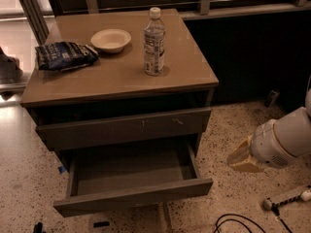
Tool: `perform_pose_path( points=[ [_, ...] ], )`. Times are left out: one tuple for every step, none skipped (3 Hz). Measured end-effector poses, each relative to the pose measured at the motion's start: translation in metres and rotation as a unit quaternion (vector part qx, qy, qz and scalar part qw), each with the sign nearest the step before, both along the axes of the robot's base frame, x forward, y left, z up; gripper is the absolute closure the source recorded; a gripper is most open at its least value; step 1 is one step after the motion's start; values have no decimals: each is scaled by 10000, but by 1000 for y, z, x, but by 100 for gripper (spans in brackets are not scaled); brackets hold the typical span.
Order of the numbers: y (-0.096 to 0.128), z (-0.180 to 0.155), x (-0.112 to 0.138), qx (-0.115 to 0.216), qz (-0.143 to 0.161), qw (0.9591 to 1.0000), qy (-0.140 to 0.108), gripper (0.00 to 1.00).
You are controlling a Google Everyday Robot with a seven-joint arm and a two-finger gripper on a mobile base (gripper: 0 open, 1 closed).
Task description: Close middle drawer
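The middle drawer [132, 196] is pulled well out of the cabinet, at the lower centre of the camera view. Its plain flat front faces me and its smooth grey tray interior [130, 167] holds nothing. Above it sits a taller drawer front [124, 128] with pale scratch marks, pushed in. My gripper [241, 158], tan fingers on a white arm [284, 139], hangs over the floor to the right of the open drawer. It is level with the drawer's right side and a short way apart from it, touching nothing.
On the cabinet top [121, 79] stand a clear water bottle [154, 41], a pale bowl [111, 39] and a dark blue snack bag [64, 55]. Black cables [240, 222] and a white-tipped rod [287, 198] lie on the speckled floor at lower right. A dark wall runs behind.
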State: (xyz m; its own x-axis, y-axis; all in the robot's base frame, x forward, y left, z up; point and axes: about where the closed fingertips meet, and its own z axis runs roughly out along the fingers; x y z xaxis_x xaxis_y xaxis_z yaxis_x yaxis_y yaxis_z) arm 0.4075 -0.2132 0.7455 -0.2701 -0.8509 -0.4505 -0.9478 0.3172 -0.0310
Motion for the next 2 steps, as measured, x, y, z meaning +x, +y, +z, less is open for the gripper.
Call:
perform_pose_path(
  points=[
    [20, -92, -22, 494, 183, 9979, 388, 100],
    [61, -167, -48, 1157, 414, 9895, 760, 100]
  ],
)
